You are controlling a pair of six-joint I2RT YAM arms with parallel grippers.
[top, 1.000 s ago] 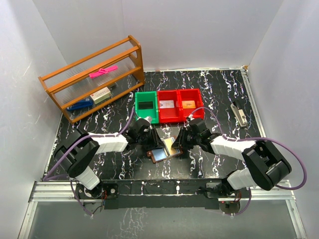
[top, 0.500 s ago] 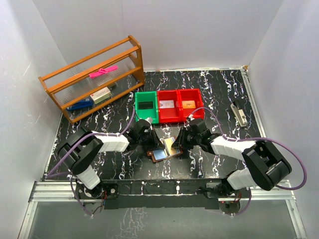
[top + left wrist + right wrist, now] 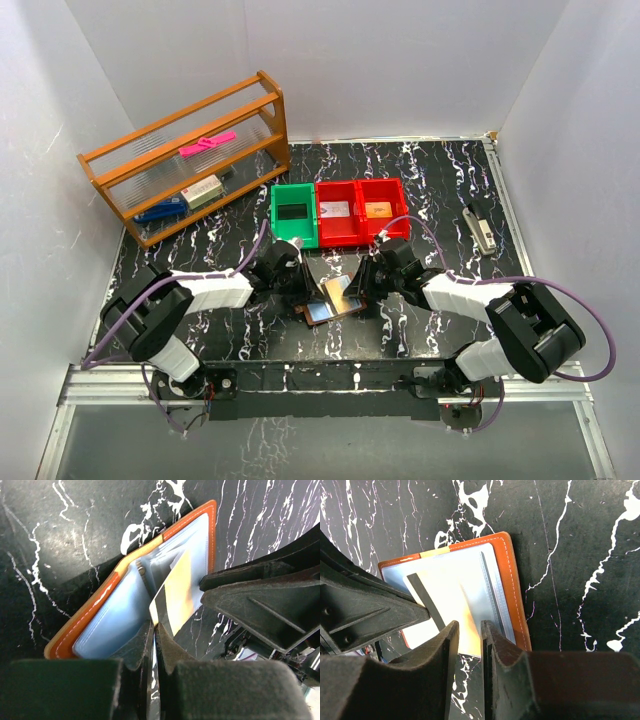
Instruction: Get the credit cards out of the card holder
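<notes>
One change to log: the left gripper (image 3: 154,632), jaws partly apart a second ago, has now pinched fully shut on the striped end of a gold-orange card (image 3: 181,592). The card still sits slantwise in its sleeve, so I judge the grip made and the pull-out just begun. The right gripper (image 3: 469,630) looks clamped, jaws partly apart, on the free edge of the card holder (image 3: 512,600), bracing it; no visible shift there. The holder lies open on the black marbled table (image 3: 430,180), on the near side of the green bin (image 3: 293,212) and close to it. Materials: stitched orange-brown leather rim, glossy pale blue plastic sleeves; the card is thin, flat and stiff-looking, with a dark stripe.
</notes>
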